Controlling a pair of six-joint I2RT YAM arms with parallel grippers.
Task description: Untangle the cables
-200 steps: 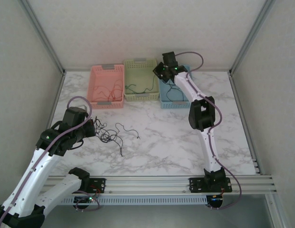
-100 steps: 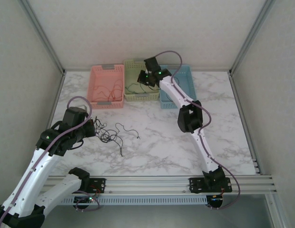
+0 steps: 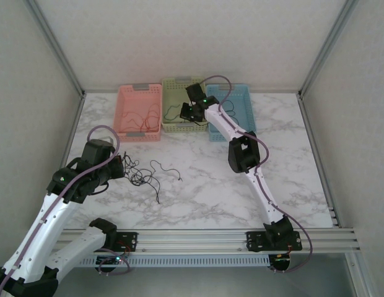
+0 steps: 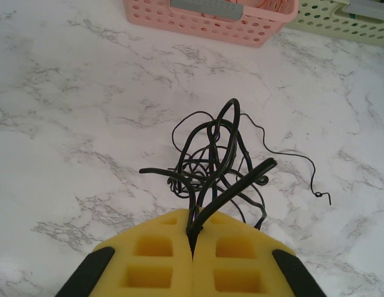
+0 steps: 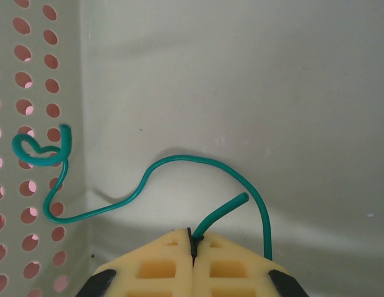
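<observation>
1. We see the left claw clenched on the black cables, tangled on the counter at mid-frame.
2. The right claw grips a green cable inside the green basket, low in its frame.
3. In the pink basket lie red cables.

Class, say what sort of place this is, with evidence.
Likely a robot test bench in a lab: a marble-look table walled by plain panels, two arms bolted to a metal rail, three coloured baskets.

On table front-L: cable tangle at L hand; R hand & single cable in mid basket, back row.
</observation>
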